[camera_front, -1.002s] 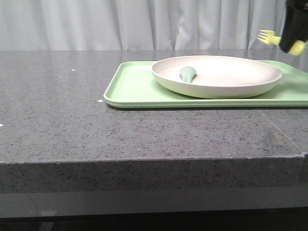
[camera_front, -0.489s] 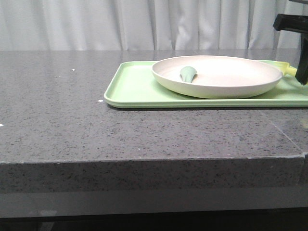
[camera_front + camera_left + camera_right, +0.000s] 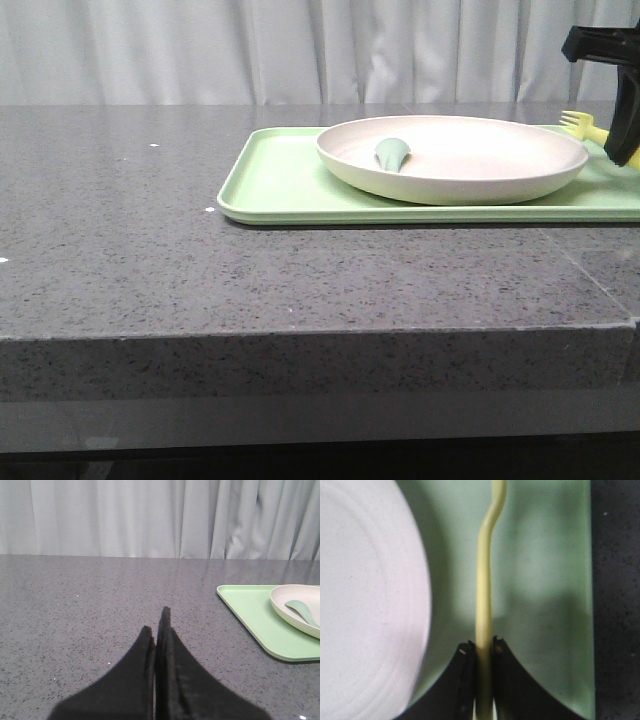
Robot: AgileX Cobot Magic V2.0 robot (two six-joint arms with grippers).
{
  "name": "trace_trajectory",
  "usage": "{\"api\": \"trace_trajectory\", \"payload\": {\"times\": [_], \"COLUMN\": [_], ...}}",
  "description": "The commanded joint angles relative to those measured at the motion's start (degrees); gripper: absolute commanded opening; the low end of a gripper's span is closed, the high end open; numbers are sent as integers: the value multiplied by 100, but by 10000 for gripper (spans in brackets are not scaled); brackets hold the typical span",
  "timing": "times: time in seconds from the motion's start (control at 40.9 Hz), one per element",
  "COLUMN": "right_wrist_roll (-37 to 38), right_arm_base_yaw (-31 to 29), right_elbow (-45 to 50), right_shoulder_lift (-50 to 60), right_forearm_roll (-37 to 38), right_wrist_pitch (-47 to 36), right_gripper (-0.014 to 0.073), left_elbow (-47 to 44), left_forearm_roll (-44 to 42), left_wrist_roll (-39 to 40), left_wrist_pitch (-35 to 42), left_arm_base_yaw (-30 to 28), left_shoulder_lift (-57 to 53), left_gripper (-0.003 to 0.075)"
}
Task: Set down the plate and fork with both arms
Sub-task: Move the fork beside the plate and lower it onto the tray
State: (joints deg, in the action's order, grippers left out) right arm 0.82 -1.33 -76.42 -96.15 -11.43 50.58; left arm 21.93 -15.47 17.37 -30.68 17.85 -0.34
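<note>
The cream-white plate (image 3: 480, 150) rests on a light-green tray (image 3: 280, 180). At the tray's right end, beside the plate, my right gripper (image 3: 622, 145) is shut on the pale yellow fork (image 3: 583, 125), whose tines point left just above the plate's rim. In the right wrist view the fork's handle (image 3: 485, 580) runs out from between the jaws of the right gripper (image 3: 483, 647), over the tray (image 3: 545, 605) and next to the plate (image 3: 365, 605). My left gripper (image 3: 156, 625) is shut on nothing above bare counter, well left of the tray (image 3: 250, 615) and plate (image 3: 295, 622).
A grey-green spoon (image 3: 391, 153) lies inside the plate. The dark speckled stone counter (image 3: 150, 230) ends at a front edge. A pale curtain (image 3: 300, 50) hangs behind. The tray's right edge meets dark counter (image 3: 617, 605).
My right gripper has come down with the fork from above the tray to beside the plate. In the last half second the tines have risen into sight above the plate's rim.
</note>
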Motion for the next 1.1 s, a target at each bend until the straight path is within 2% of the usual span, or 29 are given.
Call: {"api": "trace_trajectory", "payload": {"times": [0.0, 0.636, 0.733, 0.929, 1.076], "right_wrist_roll": [-82, -82, -82, -82, -82], "right_arm_base_yaw": [-22, -20, -20, -20, -26], "right_elbow": [-139, -139, -139, -139, -139], "right_shoulder_lift": [150, -151, -151, -151, -151], "right_forearm_roll": [-46, -46, -46, -46, -46], "right_wrist_pitch": [-219, -129, -129, -123, -129], "right_gripper": [-116, -111, -62, 99, 140], "left_elbow": [145, 145, 145, 145, 145], "left_forearm_roll": [-6, -6, -6, -6, -6], "left_wrist_roll": [63, 63, 63, 63, 63], "left_wrist_pitch": [479, 479, 479, 479, 479], "left_arm_base_yaw": [-13, -13, -13, -13, -13], "left_shoulder_lift": [-1, -1, -1, -1, -1], "left_gripper": [-18, -18, -18, -18, -18]}}
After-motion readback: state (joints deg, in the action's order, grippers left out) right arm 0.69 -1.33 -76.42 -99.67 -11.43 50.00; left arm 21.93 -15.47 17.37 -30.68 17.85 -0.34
